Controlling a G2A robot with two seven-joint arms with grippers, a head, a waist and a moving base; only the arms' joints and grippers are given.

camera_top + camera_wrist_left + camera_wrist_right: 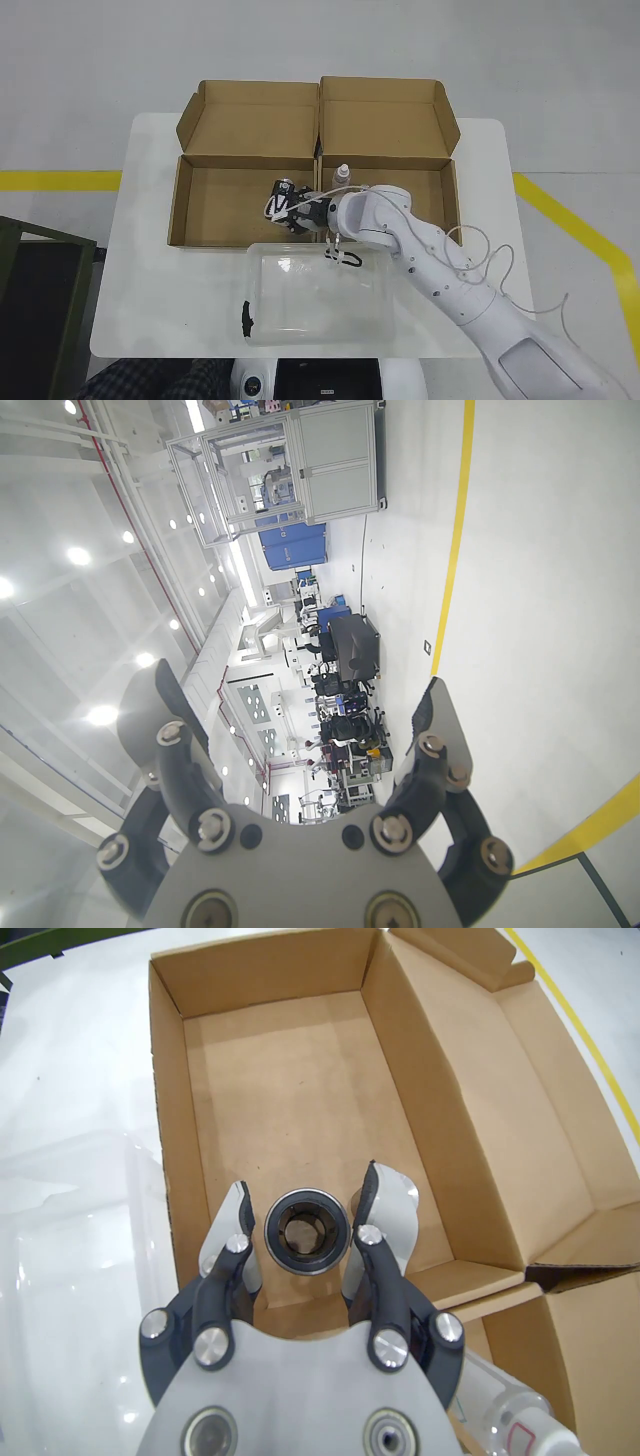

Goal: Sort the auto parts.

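Right tool (307,1180): closed on the ring, holding it.
Ring (306,1238): held above the left box (220,200) floor, toward the end beside the right box (430,200).
Left tool (297,674): spread, holding nothing.

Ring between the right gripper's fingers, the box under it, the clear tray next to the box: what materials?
Ring: probably steel; bright machined outer edge, with a darker, duller face that may be rubber or a coating.
Box: brown cardboard, matte, with visible fold creases.
Tray: thin clear plastic, see-through, with glossy glints.
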